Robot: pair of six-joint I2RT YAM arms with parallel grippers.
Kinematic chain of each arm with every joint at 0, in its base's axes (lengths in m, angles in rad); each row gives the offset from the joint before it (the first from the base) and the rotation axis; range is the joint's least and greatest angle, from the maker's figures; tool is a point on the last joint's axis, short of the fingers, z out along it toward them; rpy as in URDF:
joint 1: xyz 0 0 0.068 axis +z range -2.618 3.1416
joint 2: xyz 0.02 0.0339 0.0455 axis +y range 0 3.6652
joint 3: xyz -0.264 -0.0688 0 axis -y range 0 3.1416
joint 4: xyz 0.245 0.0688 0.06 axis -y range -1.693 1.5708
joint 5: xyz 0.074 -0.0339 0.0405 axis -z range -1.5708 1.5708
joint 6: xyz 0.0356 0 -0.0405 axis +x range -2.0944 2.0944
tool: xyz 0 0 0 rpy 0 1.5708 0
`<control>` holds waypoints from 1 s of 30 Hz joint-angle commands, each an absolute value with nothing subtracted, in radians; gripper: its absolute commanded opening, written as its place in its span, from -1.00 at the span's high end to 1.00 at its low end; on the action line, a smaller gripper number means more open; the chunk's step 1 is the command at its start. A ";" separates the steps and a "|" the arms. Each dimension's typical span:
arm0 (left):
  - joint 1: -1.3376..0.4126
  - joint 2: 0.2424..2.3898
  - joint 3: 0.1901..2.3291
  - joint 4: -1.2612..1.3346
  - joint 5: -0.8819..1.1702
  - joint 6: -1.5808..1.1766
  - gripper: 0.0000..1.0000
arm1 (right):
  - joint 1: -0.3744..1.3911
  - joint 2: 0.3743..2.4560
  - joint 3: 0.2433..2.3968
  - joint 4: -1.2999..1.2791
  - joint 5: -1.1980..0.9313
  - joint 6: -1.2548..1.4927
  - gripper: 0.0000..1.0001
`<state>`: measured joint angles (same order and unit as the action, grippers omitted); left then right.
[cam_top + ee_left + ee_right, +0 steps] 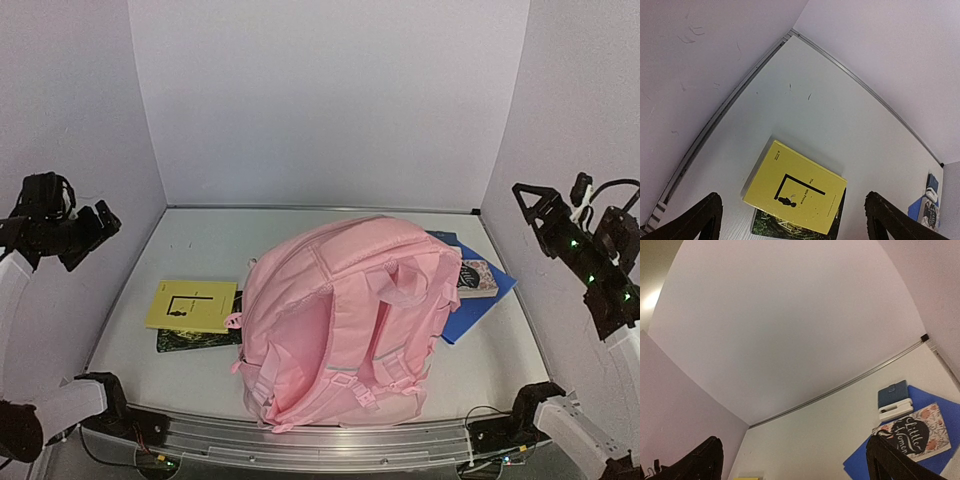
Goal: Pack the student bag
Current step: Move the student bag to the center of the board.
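**Waiting over a bag standing with its straps to the front**

Standing at the near edge, I see a white tabletop [200, 250] closed in on three sides by plain, pale lilac-white walls [330, 100]. A thin metal strip [320, 208] runs where the table meets the back wall, and a metal rail [300, 440] crosses the near edge between the arm bases. From the left wrist view, the surface shows a few small dark marks [790, 89] and the side wall a few faint scuffs [690, 35].

The student bag [340, 320] stands upright a little right of the table's middle. Its padded straps face the near rail. It is light pink and takes up far more room than anything else.

Just beside its left side, a yellow book [192, 305] rests on top of a dark green book [195, 340]. On its right, a blue folder [485, 300] shows from behind the bag, and a "Little Women" paperback [478, 278] lies on the folder, clear of the bag. The right wrist view shows a small blue-and-white item [895, 401] near the far corner. I cannot tell what it is.

The left gripper [90, 232] hangs high by the left wall, fingers spread wide and holding nothing, with the yellow book below it. The right gripper [535, 215] is raised by the right wall, its fingers likewise parted and bare.
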<state>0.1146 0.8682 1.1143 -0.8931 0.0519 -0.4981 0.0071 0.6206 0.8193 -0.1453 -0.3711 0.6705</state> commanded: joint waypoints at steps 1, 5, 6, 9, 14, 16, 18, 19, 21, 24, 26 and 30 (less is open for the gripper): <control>0.119 0.897 1.162 -0.873 0.154 -0.348 -0.99 | 0.011 0.614 0.872 -0.220 -0.602 0.690 -0.96; 0.119 0.887 1.122 -0.788 0.430 -0.243 -0.99 | 0.010 0.617 0.901 -0.400 -0.656 0.628 -0.96; 0.119 0.885 1.112 -0.769 0.547 -0.222 -0.99 | 0.011 0.617 0.893 -0.429 -0.673 0.622 -0.96; 0.115 0.861 1.053 -0.667 0.870 -0.230 -0.99 | 0.011 0.613 0.847 -0.503 -0.702 0.617 -0.93; 0.013 0.869 1.028 -0.643 0.896 -0.242 -0.99 | 0.010 0.642 0.760 -0.620 -0.720 0.579 -0.87; -0.087 0.897 1.027 -0.659 0.794 -0.236 -0.99 | 0.010 0.644 0.740 -0.657 -0.719 0.552 -0.88; -0.231 0.953 1.030 -0.660 0.708 -0.245 -0.99 | 0.010 0.657 0.722 -0.695 -0.725 0.523 -0.88; -0.307 0.985 1.038 -0.665 0.659 -0.243 -0.99 | 0.010 0.666 0.712 -0.714 -0.729 0.502 -0.88; -0.420 1.051 1.059 -0.671 0.596 -0.223 -0.99 | 0.011 0.684 0.696 -0.747 -0.715 0.470 -0.88; -0.535 1.078 1.064 -0.642 0.577 -0.192 -0.99 | 0.012 0.696 0.676 -0.755 -0.698 0.453 -0.88; -0.569 1.054 1.048 -0.578 0.629 -0.186 -0.99 | 0.012 0.702 0.663 -0.727 -0.708 0.463 -0.89; -0.608 0.997 1.029 -0.484 0.746 -0.206 -0.99 | 0.012 0.737 0.642 -0.660 -0.715 0.482 -0.92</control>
<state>-0.5781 1.0771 1.0192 -0.6349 0.6465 -0.2183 0.0074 0.7120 0.6552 -0.7235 -0.7027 0.4961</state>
